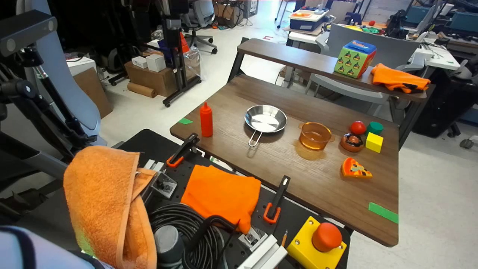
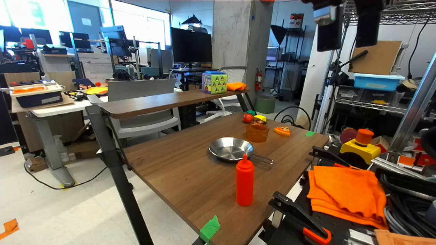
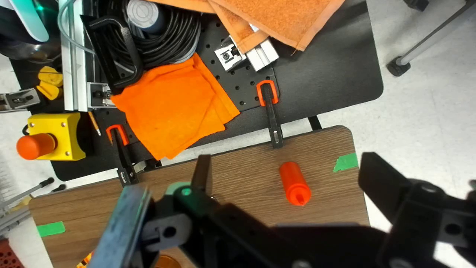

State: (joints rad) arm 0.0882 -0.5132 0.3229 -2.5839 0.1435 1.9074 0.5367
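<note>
My gripper is open and empty. In an exterior view its two black fingers hang at the top right, high above the table. In the wrist view a red squeeze bottle appears between the spread fingers, well below them and untouched. The bottle stands upright near the table's end in both exterior views. A steel pan with a wire handle sits beside it, also in an exterior view. An amber pot stands farther along; the gripper hides most of the pan and pot in the wrist view.
A toy pizza slice, red ball, yellow block, green piece and brown donut-like toy sit at the far end. A raised shelf bears a colourful box and orange cloth. Clamps line the near edge.
</note>
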